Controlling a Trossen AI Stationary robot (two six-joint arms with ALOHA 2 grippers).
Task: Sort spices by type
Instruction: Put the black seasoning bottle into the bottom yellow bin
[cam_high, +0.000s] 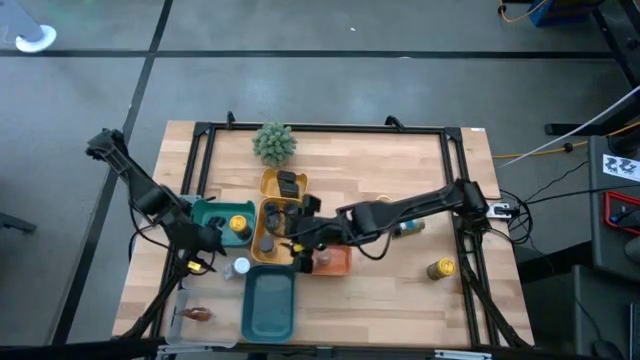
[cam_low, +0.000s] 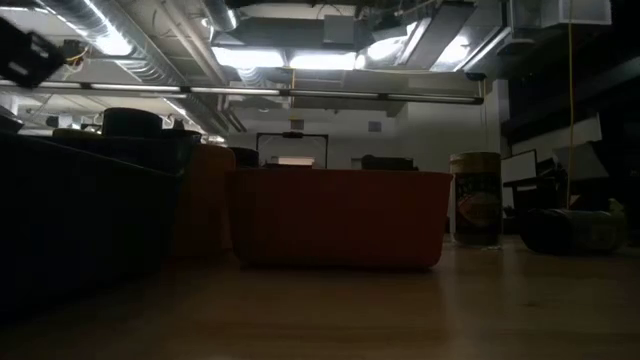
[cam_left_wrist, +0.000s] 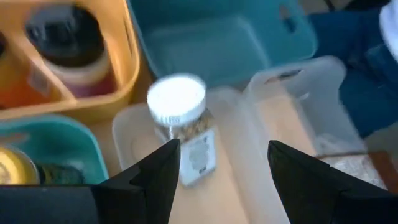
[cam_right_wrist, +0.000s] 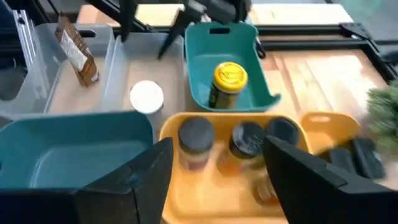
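My left gripper (cam_left_wrist: 224, 168) is open and empty at the near left, just short of a white-capped jar (cam_left_wrist: 180, 118) that lies tilted in a clear tray (cam_left_wrist: 249, 155). My right gripper (cam_right_wrist: 217, 168) is open and empty above the yellow tray (cam_high: 268, 183), over several dark-capped jars (cam_right_wrist: 196, 134) standing in it. A yellow-capped jar (cam_right_wrist: 227, 81) stands in the small teal tray (cam_high: 208, 212). A brown packet (cam_right_wrist: 73, 53) leans in a second clear tray. Two black boxes lie in a separate yellow tray beyond the first.
A large teal tray (cam_high: 270, 303) sits at the near edge, with an orange tray (cam_high: 336, 262) to its right. Two more jars (cam_high: 441, 268) (cam_high: 408, 228) are on the wood at the right. A fuzzy green plant (cam_high: 274, 143) stands at the far edge.
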